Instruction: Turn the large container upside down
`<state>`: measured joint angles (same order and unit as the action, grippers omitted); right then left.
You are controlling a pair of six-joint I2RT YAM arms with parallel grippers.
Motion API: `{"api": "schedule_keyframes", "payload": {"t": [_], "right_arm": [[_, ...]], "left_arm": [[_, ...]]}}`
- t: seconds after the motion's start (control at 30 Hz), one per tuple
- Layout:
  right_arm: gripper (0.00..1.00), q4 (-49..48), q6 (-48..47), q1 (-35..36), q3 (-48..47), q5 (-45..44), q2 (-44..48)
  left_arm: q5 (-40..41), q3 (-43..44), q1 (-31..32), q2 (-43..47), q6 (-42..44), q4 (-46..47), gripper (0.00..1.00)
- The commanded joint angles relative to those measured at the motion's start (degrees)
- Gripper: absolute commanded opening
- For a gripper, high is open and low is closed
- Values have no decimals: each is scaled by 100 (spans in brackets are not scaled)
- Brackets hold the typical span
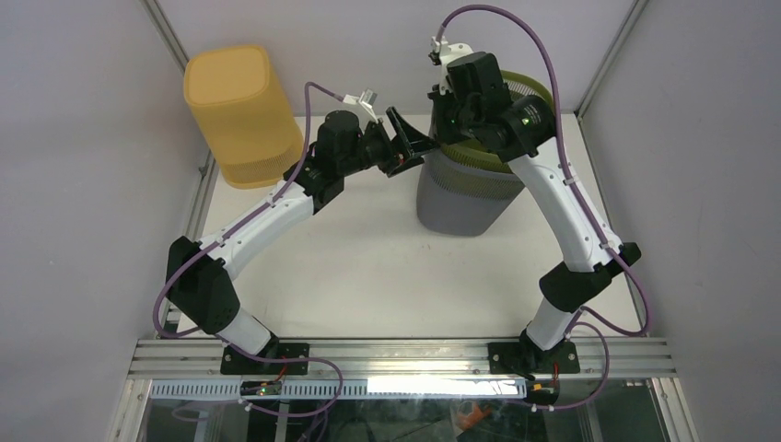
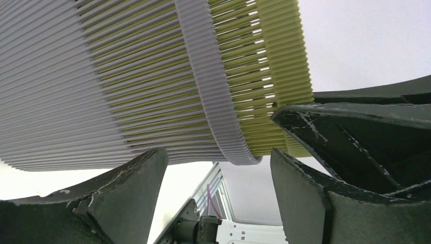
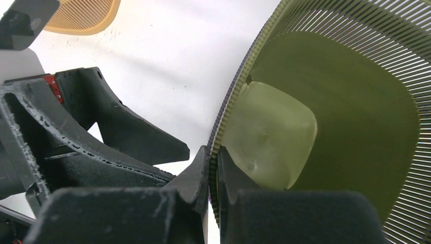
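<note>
The large container [image 1: 460,198] is grey and slatted and stands upright at the back of the table, with an olive-green container [image 1: 530,87] nested inside it. My right gripper [image 1: 451,124] is shut on the green container's rim [image 3: 219,127], one finger inside and one outside. In the left wrist view the grey slats [image 2: 51,76] and the green slats [image 2: 274,61] pass just above the fingertips. My left gripper [image 1: 410,147] is open beside the grey container's upper left side, with nothing between its fingers [image 2: 137,183].
A yellow slatted container [image 1: 239,110] stands upside down at the back left corner, close to the left arm's elbow side. The white table [image 1: 368,267] stretches between the arms. Grey walls close in at left, right and back.
</note>
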<state>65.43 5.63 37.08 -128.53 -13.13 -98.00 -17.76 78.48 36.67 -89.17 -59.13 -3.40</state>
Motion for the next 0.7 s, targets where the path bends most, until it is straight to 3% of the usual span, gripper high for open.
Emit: {"api": "schedule_keyframes", "payload": {"t": [0.0, 0.67], "right_arm": [[0, -768, -123, 87, -153, -148, 365], [0, -1181, -549, 824, -644, -323, 564]], "left_arm": [[-303, 89, -19, -54, -219, 557, 76], [-416, -173, -20, -561, -356, 550, 54]]}}
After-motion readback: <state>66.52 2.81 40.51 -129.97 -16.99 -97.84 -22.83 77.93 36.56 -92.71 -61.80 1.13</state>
